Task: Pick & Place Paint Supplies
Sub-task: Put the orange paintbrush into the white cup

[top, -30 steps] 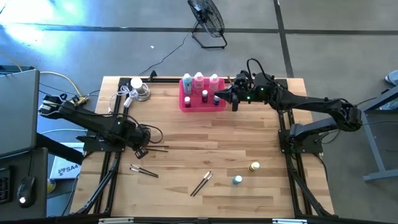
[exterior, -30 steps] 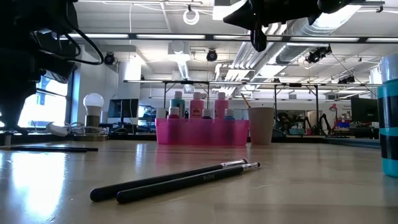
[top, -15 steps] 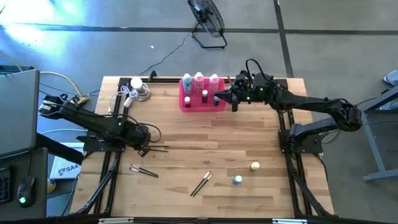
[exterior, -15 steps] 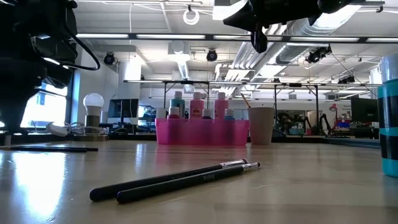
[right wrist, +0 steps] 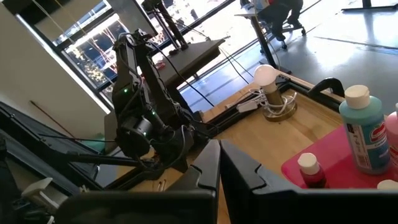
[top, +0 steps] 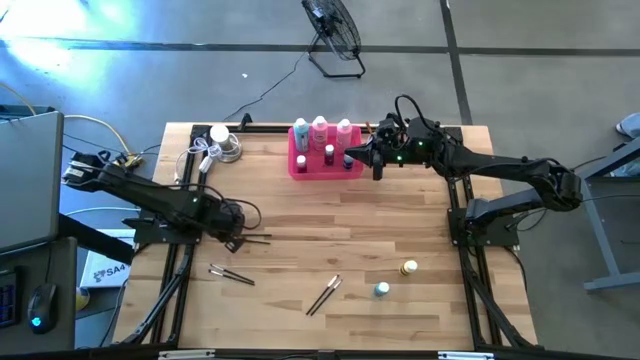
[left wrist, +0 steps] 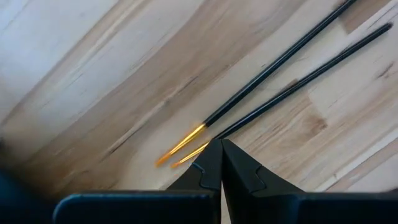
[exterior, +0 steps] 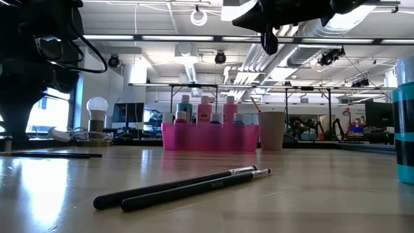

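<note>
- The left gripper [left wrist: 221,163] is seen low over the table [top: 400,215] at about 9 o'clock, its fingers pressed together with nothing between them.
- Its fingertips are placed just beside the golden ends of two thin paintbrushes [left wrist: 280,84] that lie on the wood; whether they are touched cannot be told.
- The right gripper [top: 377,168] is held above the table at about 1 o'clock, at the near right corner of the pink tray [top: 300,165], clenched and empty.
- Three taller white-capped bottles [top: 319,130] are stood along the tray's far side, with tiny bottles [top: 329,154] in front of them.
- A beige cup [exterior: 271,130] is seen just beside the tray.
- A second brush pair [top: 231,274] is laid at 8 o'clock and a third [top: 324,294] at 6 o'clock.
- A yellow tiny bottle [top: 409,268] and a teal one [top: 381,290] are stood near each other at 5 o'clock.
</note>
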Robot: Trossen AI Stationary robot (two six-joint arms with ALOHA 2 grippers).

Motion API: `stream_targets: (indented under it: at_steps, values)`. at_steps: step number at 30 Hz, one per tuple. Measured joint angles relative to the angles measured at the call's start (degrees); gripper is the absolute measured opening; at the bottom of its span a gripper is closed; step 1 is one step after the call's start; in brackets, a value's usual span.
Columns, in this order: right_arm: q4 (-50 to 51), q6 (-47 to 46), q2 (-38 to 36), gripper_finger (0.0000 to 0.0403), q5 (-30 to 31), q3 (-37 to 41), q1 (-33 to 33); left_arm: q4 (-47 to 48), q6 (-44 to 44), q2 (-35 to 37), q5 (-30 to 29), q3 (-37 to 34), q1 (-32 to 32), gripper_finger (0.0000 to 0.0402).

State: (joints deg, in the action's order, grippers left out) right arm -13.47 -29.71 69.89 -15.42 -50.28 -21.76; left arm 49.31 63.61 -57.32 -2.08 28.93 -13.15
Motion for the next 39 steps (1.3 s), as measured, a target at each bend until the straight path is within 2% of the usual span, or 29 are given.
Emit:
stream_targets:
  at_steps: [8, 15, 21, 25, 29, 34, 39]
  values:
    - [0.0, 0.0, 0.0, 0.0003, -1.5, 0.0, 0.0, -6.9, 0.4, -9.0, -3.3, 0.0, 0.0, 0.0]
    - [0.0, 0.0, 0.0, 0.0003, -4.4, 0.0, 0.0, -9.0, 1.5, -15.6, 2.0, 0.4, 0.0, 0.0]
    - [0.0, 0.7, 0.0, 0.0003, -7.2, 0.0, 0.0, -11.5, 4.0, -15.8, 3.2, 0.9, 0.0, 0.0]
    - [0.4, 2.7, 0.0, 0.0003, -8.3, 0.0, 0.0, -9.5, 3.7, -16.3, 2.7, 4.0, 0.0, 0.0]
    - [0.7, 2.9, 0.0, 0.0003, -8.8, 0.0, 0.0, -12.3, 3.2, -16.1, 1.2, 8.7, 0.0, 0.0]
    - [0.8, 2.9, 0.0, 0.0003, -8.9, 0.0, 0.0, -10.0, 1.6, -16.1, -8.6, 16.8, 0.0, 0.0]
    - [0.8, 2.5, 0.0, 0.0003, -9.7, 0.0, 0.0, 7.2, -1.4, -16.1, -20.9, 27.3, 0.0, 0.0]
